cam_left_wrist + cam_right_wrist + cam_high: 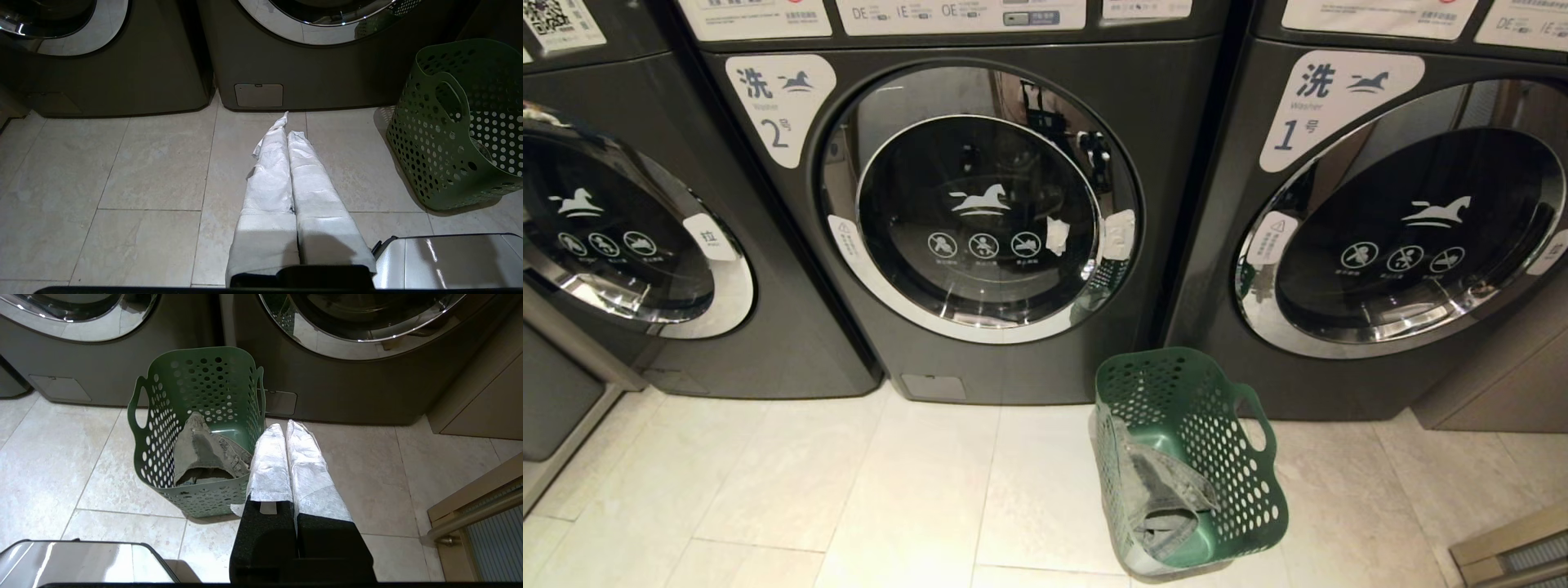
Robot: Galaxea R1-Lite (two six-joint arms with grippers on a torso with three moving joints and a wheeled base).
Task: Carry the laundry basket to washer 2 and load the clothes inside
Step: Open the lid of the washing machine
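**Operator:** Looking down from the head camera, I see washer 2 (980, 204) filling the middle of the view, its round chrome-rimmed door shut. The laundry basket (1241, 457) stands upright on the tiled floor (809, 490) at about five o'clock from that door, just in front of the gap between washer 2 and washer 1 (1405, 229), which sits at three o'clock. A third washer (613, 237) is at nine o'clock.

**Listener:** Where are the clothes?

**Operator:** The clothes (1164, 490), a wrinkled grey-green garment, lie inside the basket, slumped against its near wall.

**Listener:** And the arms?

**Operator:** Neither arm shows in the head view. From the left wrist camera, the left gripper (288, 122) hangs above bare floor, its white-wrapped jaws pressed together and empty, the basket well off to one side. From the right wrist camera, the right gripper (284, 426) has its jaws closed too, holding nothing, just beside the basket's rim.
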